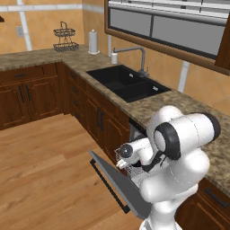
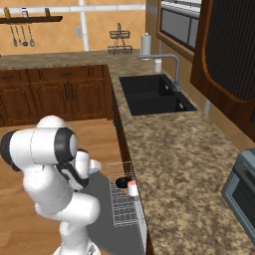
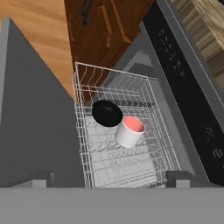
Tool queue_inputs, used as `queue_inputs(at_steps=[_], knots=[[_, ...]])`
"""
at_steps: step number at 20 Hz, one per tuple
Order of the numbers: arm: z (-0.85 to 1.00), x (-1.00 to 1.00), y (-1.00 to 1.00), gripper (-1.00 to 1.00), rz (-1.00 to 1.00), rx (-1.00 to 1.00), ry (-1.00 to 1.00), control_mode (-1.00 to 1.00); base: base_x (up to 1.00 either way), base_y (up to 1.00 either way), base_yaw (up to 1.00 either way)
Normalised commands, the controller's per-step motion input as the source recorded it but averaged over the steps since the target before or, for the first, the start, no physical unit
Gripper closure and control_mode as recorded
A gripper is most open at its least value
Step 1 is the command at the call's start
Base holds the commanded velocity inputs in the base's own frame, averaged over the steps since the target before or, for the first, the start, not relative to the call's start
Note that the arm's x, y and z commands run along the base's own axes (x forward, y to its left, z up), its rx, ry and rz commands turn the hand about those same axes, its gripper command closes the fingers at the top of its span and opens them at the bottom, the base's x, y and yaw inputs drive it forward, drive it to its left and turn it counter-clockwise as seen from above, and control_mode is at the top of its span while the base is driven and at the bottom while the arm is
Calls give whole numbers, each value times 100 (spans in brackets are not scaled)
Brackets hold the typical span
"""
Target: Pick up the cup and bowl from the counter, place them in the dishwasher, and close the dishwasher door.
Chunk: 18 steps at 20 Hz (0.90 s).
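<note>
Pincer (image 3: 112, 179) tips stand wide apart at six o'clock of the hand view, holding nothing, above the white rack (image 3: 118, 148). That view looks into the cup (image 3: 130, 131): squat, white, pink-red inside, tilted, touching the glossy black bowl (image 3: 106, 113) at its ten o'clock. Right base view shows both from the side, cup (image 2: 132, 188) just beside bowl (image 2: 122, 182), in the rack (image 2: 122, 199) under the granite counter (image 2: 189, 164). Left base view adds the grey door (image 1: 119, 184) dropped open, black handle (image 1: 110, 186) along it; the arm hides the dishes.
</note>
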Motion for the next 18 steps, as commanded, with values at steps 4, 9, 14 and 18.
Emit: queue_inputs(at_steps=[4,9,14,18], knots=[[100,0,88,-100,-4,-2,5,-100,0,0,0],[100,0,100,-100,-10,-11,24,-100,0,0,0],[63,-2,100,-100,-12,-24,26,-100,0,0,0],[-13,-11,100,-100,-12,-45,14,-100,0,0,0]])
